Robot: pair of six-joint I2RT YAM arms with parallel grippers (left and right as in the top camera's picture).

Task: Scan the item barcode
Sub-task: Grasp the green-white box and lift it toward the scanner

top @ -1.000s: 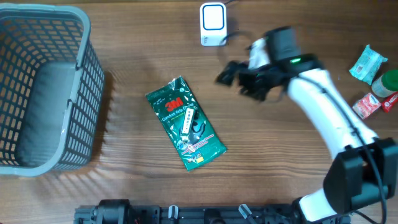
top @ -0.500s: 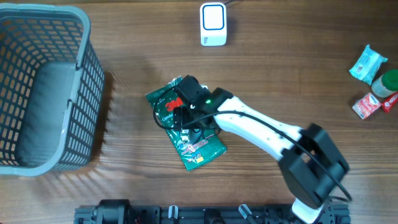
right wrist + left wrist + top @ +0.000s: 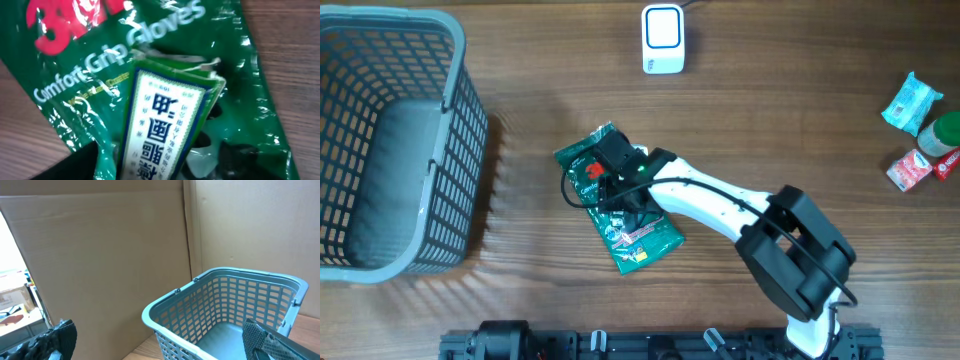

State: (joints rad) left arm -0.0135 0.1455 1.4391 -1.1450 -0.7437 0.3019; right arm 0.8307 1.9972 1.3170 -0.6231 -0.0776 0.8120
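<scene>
The item is a green 3M glove packet (image 3: 642,240) lying flat on the wooden table near the middle. My right gripper (image 3: 618,185) is down on its upper half, and the wrist hides the fingers from above. The right wrist view is filled by the packet (image 3: 165,60) with a small white-and-green printed box lying on it. One dark finger (image 3: 70,167) shows at the lower left against the packet's edge, and the other is not clear. No barcode shows in any view. The white scanner (image 3: 662,40) stands at the back. My left gripper (image 3: 160,345) is open and holds nothing.
A grey-blue mesh basket (image 3: 450,60) stands at the far left, and its rim (image 3: 150,315) shows in the left wrist view before a cardboard wall. A teal packet (image 3: 912,103), a green item (image 3: 945,130) and a red item (image 3: 910,168) lie at the right edge.
My right arm swung from near the scanner down and left onto the glove packet. It has since shifted slightly further left over it. The packet has not moved.
</scene>
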